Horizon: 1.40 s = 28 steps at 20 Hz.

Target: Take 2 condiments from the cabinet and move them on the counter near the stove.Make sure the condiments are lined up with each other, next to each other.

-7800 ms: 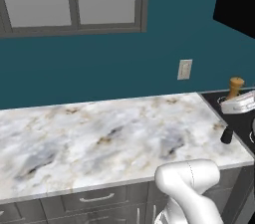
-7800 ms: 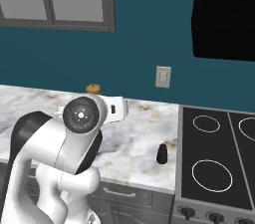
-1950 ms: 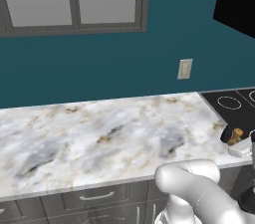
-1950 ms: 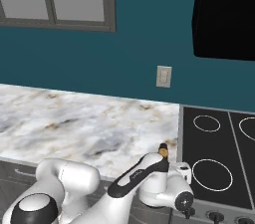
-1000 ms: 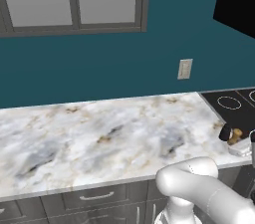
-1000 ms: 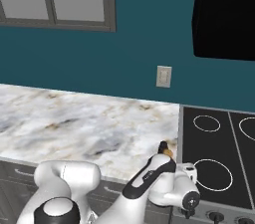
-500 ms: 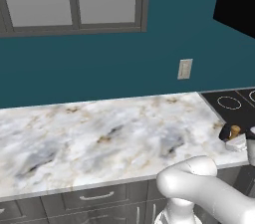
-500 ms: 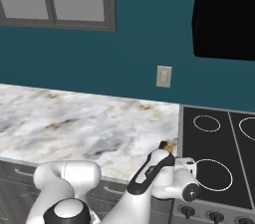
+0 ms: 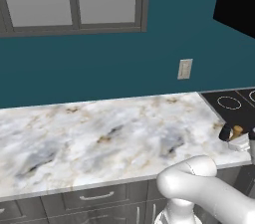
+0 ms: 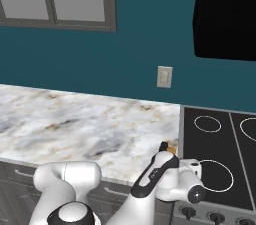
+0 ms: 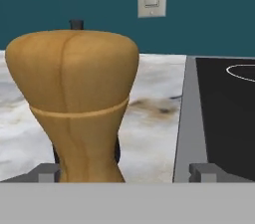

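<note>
Wooden mill (image 11: 74, 103) stands upright on the marble worktop (image 9: 99, 138), close to the worktop's front edge and just beside the black cooktop (image 10: 220, 144). In the hand view it sits dead ahead, between the two finger tips. Behind it a dark shape peeks out at both sides of its waist, with a small dark cap above its head: judged to be the black shaker (image 11: 75, 24), directly behind the mill along this line of sight.

Tool (image 11: 124, 170): fingers spread wide, left tip right up against the mill, a gap only on the right, pinching nothing. The mill stands on its own.

Left base view: black shaker and tan mill top (image 9: 238, 130) sit side by side at the worktop's right end, near the cooktop edge, with the hand (image 9: 241, 141) just in front of them. Whether the two touch, cannot tell.

Step in hand, as judged: release of the second condiment. Both pieces look to be down near the stove and next to each other, so the task reads as near its end.

Next move calls for a straight pull-back of the tool along its own axis, with no sideways drift, since either finger could clip the mill and knock it out of line with the shaker.
</note>
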Motion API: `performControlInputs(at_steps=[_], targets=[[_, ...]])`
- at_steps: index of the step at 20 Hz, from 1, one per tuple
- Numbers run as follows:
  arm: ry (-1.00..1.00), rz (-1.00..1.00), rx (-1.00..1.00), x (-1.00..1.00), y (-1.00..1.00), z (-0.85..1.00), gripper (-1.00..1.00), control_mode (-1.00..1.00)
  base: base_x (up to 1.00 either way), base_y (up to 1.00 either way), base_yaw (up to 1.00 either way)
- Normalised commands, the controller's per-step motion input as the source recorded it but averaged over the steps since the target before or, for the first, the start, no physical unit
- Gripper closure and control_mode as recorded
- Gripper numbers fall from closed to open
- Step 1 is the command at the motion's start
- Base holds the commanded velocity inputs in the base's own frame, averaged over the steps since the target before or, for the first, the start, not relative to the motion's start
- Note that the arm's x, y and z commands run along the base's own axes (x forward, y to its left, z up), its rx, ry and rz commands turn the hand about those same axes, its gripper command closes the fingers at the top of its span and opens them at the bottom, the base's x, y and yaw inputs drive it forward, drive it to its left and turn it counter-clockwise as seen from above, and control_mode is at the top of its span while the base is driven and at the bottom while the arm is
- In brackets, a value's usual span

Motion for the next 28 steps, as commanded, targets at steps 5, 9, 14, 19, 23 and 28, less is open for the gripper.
performControlInputs(at_steps=[5,9,14,19,23,28], targets=[[-0.02,0.0,0.0,-0.12,0.0,0.0,-1.0,-1.0,0.0,0.0,0.0],[-0.11,0.0,0.0,-0.51,0.01,0.05,-1.0,-1.0,0.0,0.0,0.0],[-0.2,0.0,0.0,-0.62,0.07,0.26,-1.0,-1.0,0.0,0.0,0.0],[-0.22,0.0,0.0,-0.48,0.09,0.59,-1.0,-1.0,0.0,0.0,0.0],[-0.07,0.0,-0.01,-0.34,0.39,0.44,-1.0,-1.0,0.0,0.0,0.0],[0.2,0.0,0.0,-0.01,0.58,0.71,-1.0,-1.0,0.0,0.0,0.0]])
